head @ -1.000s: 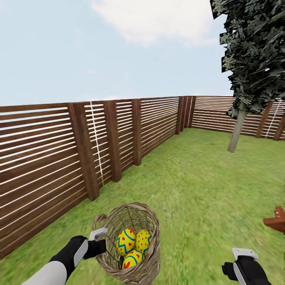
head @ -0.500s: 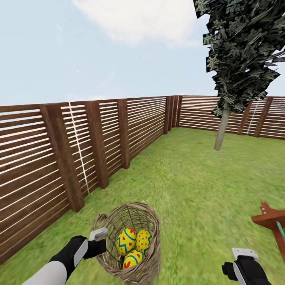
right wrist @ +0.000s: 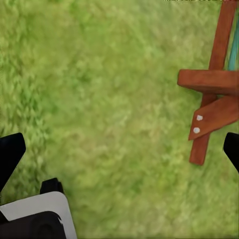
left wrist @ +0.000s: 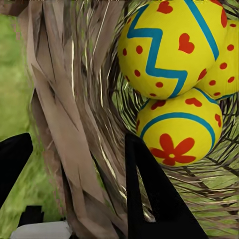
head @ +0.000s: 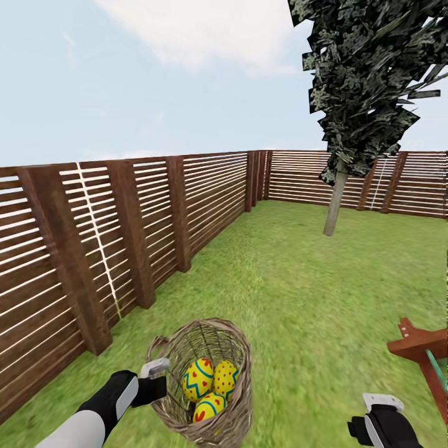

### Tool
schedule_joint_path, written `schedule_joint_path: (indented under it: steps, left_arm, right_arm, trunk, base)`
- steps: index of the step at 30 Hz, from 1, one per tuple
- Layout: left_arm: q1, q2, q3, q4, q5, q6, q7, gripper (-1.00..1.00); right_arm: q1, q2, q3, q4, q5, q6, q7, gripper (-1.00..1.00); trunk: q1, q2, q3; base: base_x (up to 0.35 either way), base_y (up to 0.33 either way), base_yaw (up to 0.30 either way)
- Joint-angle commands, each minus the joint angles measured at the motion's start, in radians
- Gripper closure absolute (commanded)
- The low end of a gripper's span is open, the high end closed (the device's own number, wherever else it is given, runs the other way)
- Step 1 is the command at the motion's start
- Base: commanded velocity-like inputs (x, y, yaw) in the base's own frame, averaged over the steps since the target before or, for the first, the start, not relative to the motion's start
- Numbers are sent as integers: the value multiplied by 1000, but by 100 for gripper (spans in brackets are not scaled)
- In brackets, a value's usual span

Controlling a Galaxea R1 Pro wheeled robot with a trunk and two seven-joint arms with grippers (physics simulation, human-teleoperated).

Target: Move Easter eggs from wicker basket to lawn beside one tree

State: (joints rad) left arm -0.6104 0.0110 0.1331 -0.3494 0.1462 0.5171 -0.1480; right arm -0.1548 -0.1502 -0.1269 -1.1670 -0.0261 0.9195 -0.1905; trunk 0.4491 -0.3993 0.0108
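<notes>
A brown horizontal-slat wooden fence point(head: 155, 224) ran from the left edge to the upper right. Pale blue sky with white cloud point(head: 199, 31) filled the top. A red-brown wooden frame point(head: 423, 348) stood at lower right.

Everything's lit bright and flat, like an overcast-but-sunny render, with no clear direction to the light and basically no cast shadows on the lawn point(head: 311, 280). No glare either. The head view bows the fence point(head: 155, 211) wide-angle style, and the grass smears toward the bottom edge. The tree point(head: 364, 87) crown looks jagged and pixelly. Right wrist view has soft, mushy grass; the eggs point(left wrist: 169, 74) in the left wrist view are crisp.
</notes>
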Motion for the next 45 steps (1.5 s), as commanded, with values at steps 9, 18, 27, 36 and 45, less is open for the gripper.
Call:
schedule_joint_path:
  steps: [9, 18, 27, 36, 45]
  left_arm:
    - [0, 0, 7, -2, 13, 7, -1, 100]
    - [0, 0, 6, -1, 13, 7, -1, 100]
    - [0, 0, 6, -2, 13, 8, -1, 100]
    - [0, 0, 6, -1, 13, 7, -1, 100]
    - [0, 0, 6, -1, 13, 7, -1, 100]
  right_arm:
    - [0, 0, 1, 0, -3, 4, -4, -100]
    - [0, 0, 1, 0, -3, 4, -3, -100]
    - [0, 0, 1, 0, -3, 4, -3, -100]
    - [0, 0, 1, 0, -3, 3, -4, -100]
    - [0, 1, 2, 17, -3, 1, -3, -100]
  trunk:
    - [1, -1, 0]
    - [1, -1, 0]
    - [1, -1, -1]
    - [1, -1, -1]
    - [1, -1, -1]
  base:
    - [330, 0, -14]
    - [330, 0, -238]
    - [330, 0, -181]
    - [330, 0, -1]
    - [330, 0, -32]
